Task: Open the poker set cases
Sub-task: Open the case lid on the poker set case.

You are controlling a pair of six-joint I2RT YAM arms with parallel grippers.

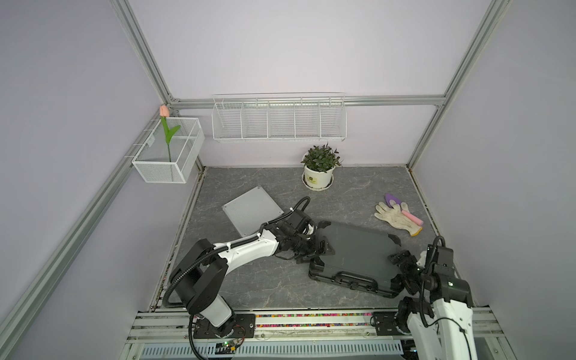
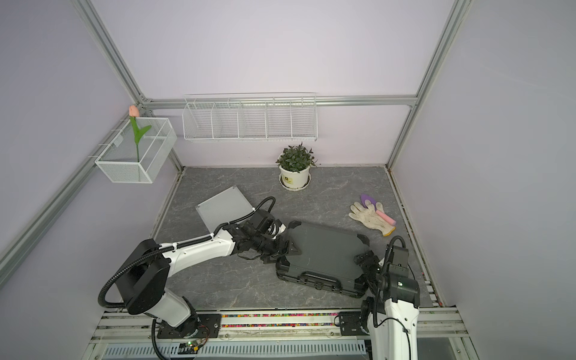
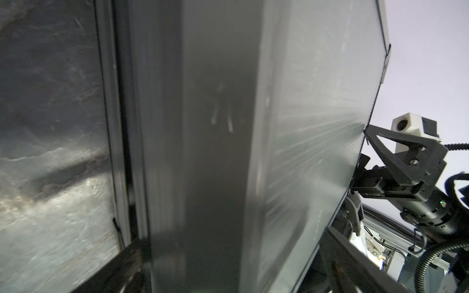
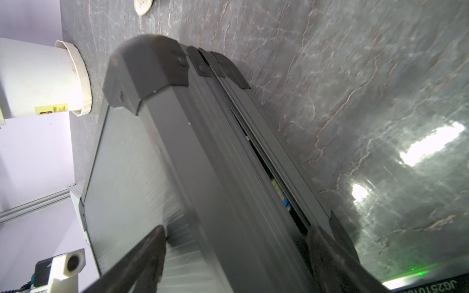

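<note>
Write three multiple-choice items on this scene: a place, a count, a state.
1. The dark grey case is: A. laid fully open; B. ajar along its side; C. standing on end.
2. The wire rack has: A. three compartments; B. five; C. eight.
3. The white glove lies: A. in the wire rack; B. on the dark grey case; C. on the table by the trowel.
Key: 1 B, the right wrist view shows a gap at its side seam; 2 B, four dividers split it; 3 C, both top views show it there.
</note>
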